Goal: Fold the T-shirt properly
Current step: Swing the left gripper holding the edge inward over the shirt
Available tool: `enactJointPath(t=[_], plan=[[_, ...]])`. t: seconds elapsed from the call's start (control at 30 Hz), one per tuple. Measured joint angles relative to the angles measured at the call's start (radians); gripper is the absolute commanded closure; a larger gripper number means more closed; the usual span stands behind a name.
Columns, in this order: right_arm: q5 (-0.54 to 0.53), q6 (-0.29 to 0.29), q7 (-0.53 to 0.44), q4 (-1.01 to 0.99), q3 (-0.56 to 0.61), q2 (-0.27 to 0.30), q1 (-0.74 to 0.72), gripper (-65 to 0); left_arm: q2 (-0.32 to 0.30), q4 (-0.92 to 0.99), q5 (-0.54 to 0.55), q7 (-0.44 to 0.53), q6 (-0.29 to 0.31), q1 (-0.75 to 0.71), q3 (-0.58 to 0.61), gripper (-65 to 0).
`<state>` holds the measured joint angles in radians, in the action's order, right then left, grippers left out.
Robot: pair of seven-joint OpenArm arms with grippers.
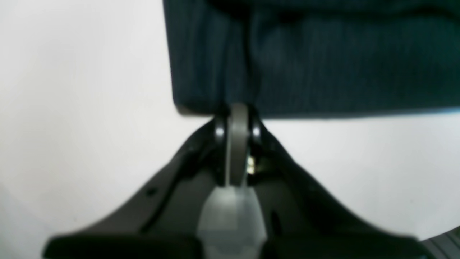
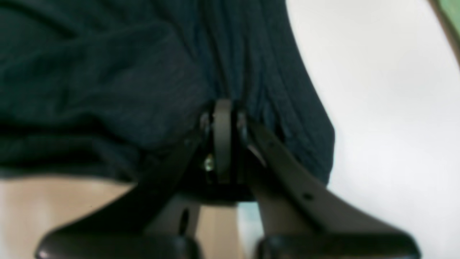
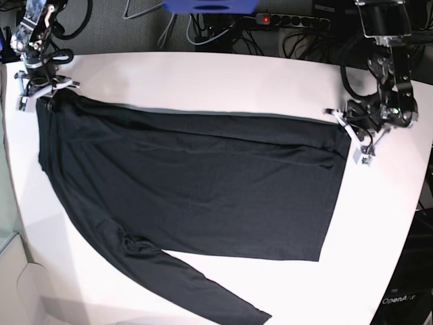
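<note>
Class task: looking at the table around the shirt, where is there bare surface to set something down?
Bare table lies behind the T-shirt, along the right edge past its hem, and in front between sleeve and hem. The far corners are crowded: the left tool and right tool grip the shirt there.

The base camera looked down from above the white table (image 3: 203,68). Each wrist camera sat just behind its gripper, facing along the fingers, blurred and very near. All three shared the T-shirt (image 3: 203,183).
</note>
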<state>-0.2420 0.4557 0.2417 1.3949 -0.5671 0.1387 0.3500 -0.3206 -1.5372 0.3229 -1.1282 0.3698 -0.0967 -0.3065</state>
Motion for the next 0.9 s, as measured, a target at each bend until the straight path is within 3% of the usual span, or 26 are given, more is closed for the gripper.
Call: enactJointPath(t=[0.27,0.47,0.57,0.7,0.9], plan=[[-0.006,0.0,0.003,0.015,-0.001,-0.004,0.025,-0.2,-0.004,-0.158,-0.004,-0.051,0.001,-0.148,-0.11,-1.4],[-0.005,0.001,-0.02,0.015,0.0,-0.004,0.037,-0.2,-0.03,-0.173,0.002,-0.046,0.001,-0.166,-0.129,-1.4],[-0.002,0.001,-0.027,0.014,0.0,-0.006,0.041,-0.2,-0.01,-0.173,0.0,-0.038,-0.003,-0.111,-0.129,-1.4],[-0.002,0.001,-0.029,0.014,0.0,-0.006,0.042,-0.2,0.068,-0.169,0.003,-0.023,-0.003,-0.007,-0.121,-1.4],[0.0,0.004,-0.032,0.014,0.0,-0.006,0.041,-0.2,0.104,-0.056,-0.012,-0.02,-0.01,0.131,-0.124,-1.4]])
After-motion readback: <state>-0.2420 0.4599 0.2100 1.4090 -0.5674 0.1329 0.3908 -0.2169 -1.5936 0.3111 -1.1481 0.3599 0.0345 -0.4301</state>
